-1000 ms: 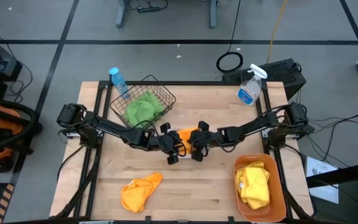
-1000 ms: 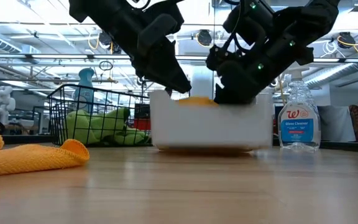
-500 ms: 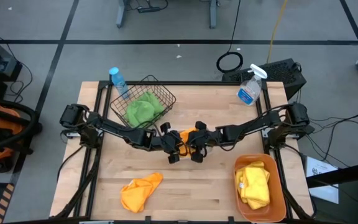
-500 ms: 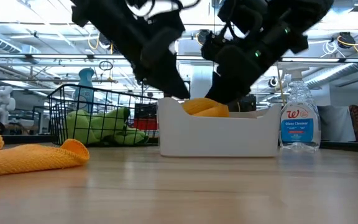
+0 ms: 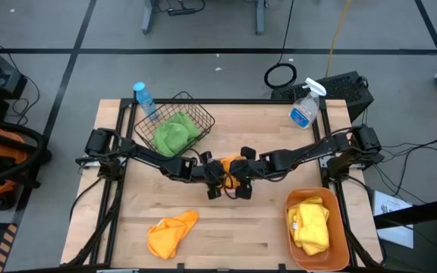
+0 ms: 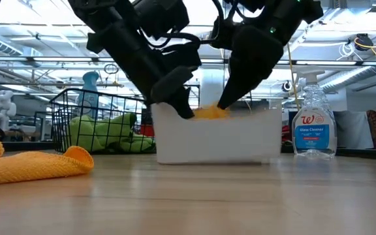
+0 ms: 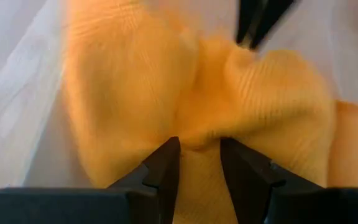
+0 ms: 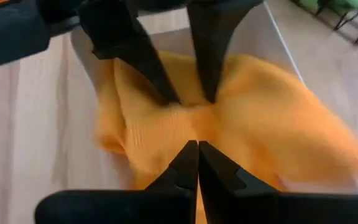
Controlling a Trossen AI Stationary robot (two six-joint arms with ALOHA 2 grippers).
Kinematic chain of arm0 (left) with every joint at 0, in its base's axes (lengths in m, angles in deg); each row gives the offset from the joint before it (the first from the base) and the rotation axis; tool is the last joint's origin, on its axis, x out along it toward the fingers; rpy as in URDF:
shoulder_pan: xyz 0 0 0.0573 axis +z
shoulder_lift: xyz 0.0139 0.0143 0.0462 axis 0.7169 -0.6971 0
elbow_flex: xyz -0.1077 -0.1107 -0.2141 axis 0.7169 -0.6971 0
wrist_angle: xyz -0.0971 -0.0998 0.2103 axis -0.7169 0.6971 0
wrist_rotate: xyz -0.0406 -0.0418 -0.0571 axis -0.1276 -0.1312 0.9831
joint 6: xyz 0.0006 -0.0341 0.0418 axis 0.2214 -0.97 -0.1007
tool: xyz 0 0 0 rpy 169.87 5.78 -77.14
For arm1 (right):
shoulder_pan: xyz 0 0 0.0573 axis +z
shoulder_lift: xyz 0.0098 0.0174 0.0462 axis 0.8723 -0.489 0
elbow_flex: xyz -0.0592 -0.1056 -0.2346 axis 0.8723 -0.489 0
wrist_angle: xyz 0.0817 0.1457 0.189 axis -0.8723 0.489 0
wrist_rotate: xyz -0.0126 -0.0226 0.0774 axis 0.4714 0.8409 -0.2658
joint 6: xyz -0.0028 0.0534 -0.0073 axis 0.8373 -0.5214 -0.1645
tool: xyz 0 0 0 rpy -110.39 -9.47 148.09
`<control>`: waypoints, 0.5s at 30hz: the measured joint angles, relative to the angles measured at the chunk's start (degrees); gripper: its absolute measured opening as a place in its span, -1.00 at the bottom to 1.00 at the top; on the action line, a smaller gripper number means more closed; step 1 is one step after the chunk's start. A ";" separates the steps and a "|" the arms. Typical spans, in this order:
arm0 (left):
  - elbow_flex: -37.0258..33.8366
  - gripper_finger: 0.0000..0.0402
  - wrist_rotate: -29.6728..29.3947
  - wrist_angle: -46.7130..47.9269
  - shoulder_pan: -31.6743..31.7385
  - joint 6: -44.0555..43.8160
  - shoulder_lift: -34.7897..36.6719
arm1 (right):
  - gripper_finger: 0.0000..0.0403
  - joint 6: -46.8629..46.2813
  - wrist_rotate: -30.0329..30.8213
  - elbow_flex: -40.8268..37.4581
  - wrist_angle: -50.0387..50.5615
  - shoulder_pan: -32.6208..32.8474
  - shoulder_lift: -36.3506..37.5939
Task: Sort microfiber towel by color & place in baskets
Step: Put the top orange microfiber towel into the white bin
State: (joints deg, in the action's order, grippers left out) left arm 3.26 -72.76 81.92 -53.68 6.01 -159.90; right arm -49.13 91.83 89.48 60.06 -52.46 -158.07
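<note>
An orange microfiber towel [image 8: 241,118] lies bunched in the small white tray [image 6: 214,140] at the table's middle. My left gripper [image 7: 199,142] comes in from the left, slanting down, and is part open, with this towel between its fingers. My right gripper [image 8: 197,144] is shut and hangs just over the same towel from the right. A second orange towel [image 5: 171,231] lies flat on the table near the front edge. Green towels [image 5: 174,130] fill the black wire basket [image 5: 203,117]. Yellow towels [image 5: 309,224] lie in the orange tub [image 5: 340,243]. My left gripper's part-open fingertips press into the middle of the orange towel [image 7: 197,127]. The fingers slant down from the table's left side. The towel rests in the tray, with cloth spreading out on both sides of the fingertips. My right gripper's shut tips stand close above the towel; I cannot tell whether they touch it.
A clear spray bottle [image 5: 303,106] stands at the back right and a blue bottle [image 5: 144,98] stands behind the wire basket. Bare wood lies between the loose orange towel and the tub along the front.
My left gripper has gone down onto the orange towel, which now sits lower in the tray than half a second ago. My right gripper has risen and tipped, staying shut. The white tray has shifted sideways, a little to the right and back left.
</note>
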 joint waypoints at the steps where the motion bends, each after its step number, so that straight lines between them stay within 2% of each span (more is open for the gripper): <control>1: 0.02 -0.38 -0.26 -0.07 0.00 0.09 0.33 | -0.98 -1.75 -0.06 0.00 0.01 0.15 -0.01; 12: 0.17 -0.38 -0.63 -0.74 -0.02 1.45 3.97 | -0.98 -4.33 0.35 -0.04 -0.77 1.36 -1.24; 15: 0.17 -0.38 -0.71 0.16 -0.02 1.77 5.75 | -0.98 -7.69 0.16 -0.04 -2.47 0.63 -2.30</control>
State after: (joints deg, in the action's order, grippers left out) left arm 3.44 -73.47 82.08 -53.70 7.78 -154.15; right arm -56.82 91.99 89.44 57.59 -51.83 -160.37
